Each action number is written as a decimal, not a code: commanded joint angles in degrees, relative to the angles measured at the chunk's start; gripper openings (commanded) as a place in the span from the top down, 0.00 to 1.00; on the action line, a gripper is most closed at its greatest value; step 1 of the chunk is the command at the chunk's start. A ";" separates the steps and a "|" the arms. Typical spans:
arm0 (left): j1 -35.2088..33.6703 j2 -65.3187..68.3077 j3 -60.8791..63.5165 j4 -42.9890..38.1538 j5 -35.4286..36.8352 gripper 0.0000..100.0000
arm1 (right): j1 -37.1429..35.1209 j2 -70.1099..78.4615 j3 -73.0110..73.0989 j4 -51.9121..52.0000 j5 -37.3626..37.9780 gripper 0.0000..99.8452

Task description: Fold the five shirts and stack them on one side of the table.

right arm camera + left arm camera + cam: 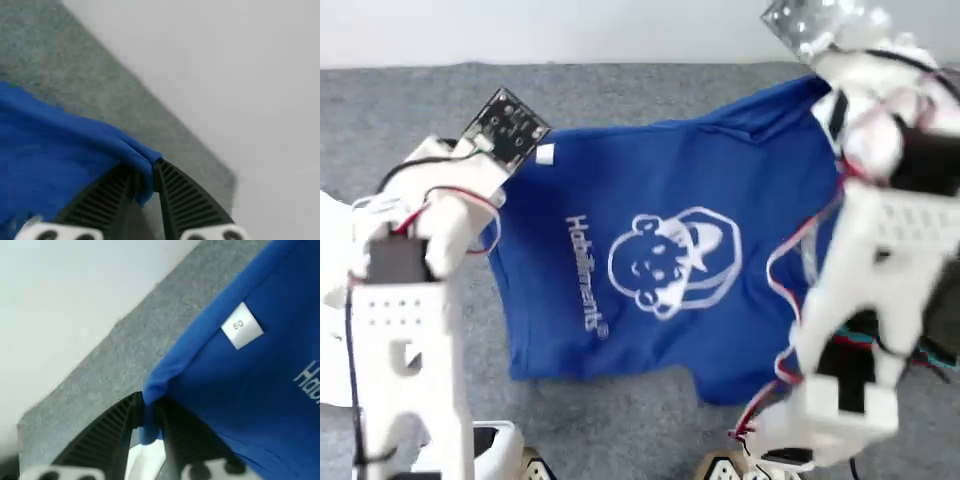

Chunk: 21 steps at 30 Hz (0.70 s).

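Grey, felt-like bench meets a plain white wall. The left jaws, black and ribbed, are closed on an edge of a soft blue shirt held spread above the bench; the right jaws clamp another corner.

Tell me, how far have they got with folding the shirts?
Done: the blue shirt is lifted print-up above the table. In hand: the left gripper and right gripper each pinch one of its edges. Left: folding it and stacking it.
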State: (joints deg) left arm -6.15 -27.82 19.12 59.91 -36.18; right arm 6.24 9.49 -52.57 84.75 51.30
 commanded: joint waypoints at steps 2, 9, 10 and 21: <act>-0.53 8.79 -0.22 -12.66 -0.70 0.99 | -0.31 8.40 -2.37 -8.57 -1.23 0.99; -0.53 26.64 -13.14 -18.90 -0.70 0.99 | -3.03 18.95 -2.46 -22.37 -0.97 0.99; -0.53 29.36 -16.13 -18.90 -0.70 0.99 | -3.30 20.00 -2.46 -24.48 -0.97 0.99; -0.53 46.07 -44.70 0.97 -3.87 0.99 | -5.14 23.16 -2.46 -33.01 -0.97 0.99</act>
State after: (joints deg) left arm -6.15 18.15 -18.77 53.23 -39.52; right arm 1.58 33.14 -52.48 51.08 50.59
